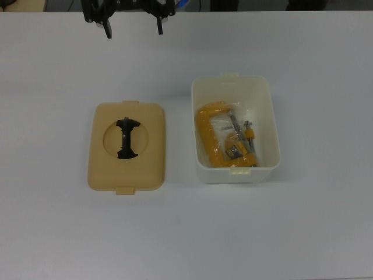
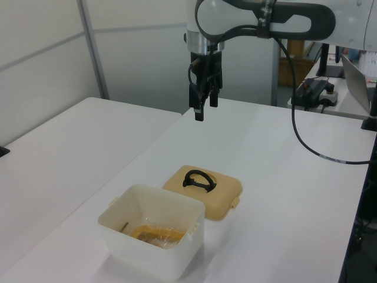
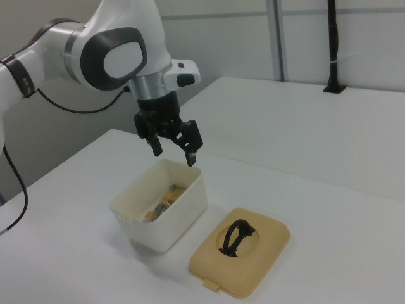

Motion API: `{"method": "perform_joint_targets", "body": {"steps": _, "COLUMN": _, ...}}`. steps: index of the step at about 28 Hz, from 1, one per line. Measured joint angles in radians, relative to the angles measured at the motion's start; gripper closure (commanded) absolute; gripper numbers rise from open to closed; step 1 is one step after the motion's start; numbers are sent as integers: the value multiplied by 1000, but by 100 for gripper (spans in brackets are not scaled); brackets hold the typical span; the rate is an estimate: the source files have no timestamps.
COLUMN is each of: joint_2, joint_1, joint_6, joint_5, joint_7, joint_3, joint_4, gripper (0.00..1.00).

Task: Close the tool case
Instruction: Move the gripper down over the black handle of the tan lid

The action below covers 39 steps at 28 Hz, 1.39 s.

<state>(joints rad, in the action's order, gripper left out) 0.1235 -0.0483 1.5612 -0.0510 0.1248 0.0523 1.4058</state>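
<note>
White tub (image 1: 265,111): open, holds yellow clamp (image 1: 213,137) | tan lid (image 1: 105,169): just beside tub, handle up | table (image 1: 326,221): white | gripper (image 1: 133,28): raised beyond tub, fingers wide, empty

Yellow clamp (image 1: 224,140); white table (image 1: 303,221)

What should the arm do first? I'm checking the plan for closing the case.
Probably bring the open, empty hand down over the lid's black handle. The tan lid lies flat on the table beside the white tub, which stands uncovered with the yellow clamp inside.
</note>
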Motion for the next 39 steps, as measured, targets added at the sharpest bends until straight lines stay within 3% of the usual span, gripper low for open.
{"method": "perform_joint_targets", "body": {"steps": 19, "joint_2": 13, "joint_1": 8, "joint_6": 0, "joint_5": 0, "joint_7": -39, "joint_3": 0, "joint_4": -2, "gripper": 0}}
{"method": "perform_joint_targets", "body": {"steps": 39, "joint_2": 157, "joint_1": 3, "joint_6": 228, "joint_5": 0, "joint_7": -83, "joint_3": -7, "joint_4": 48, "gripper": 0}}
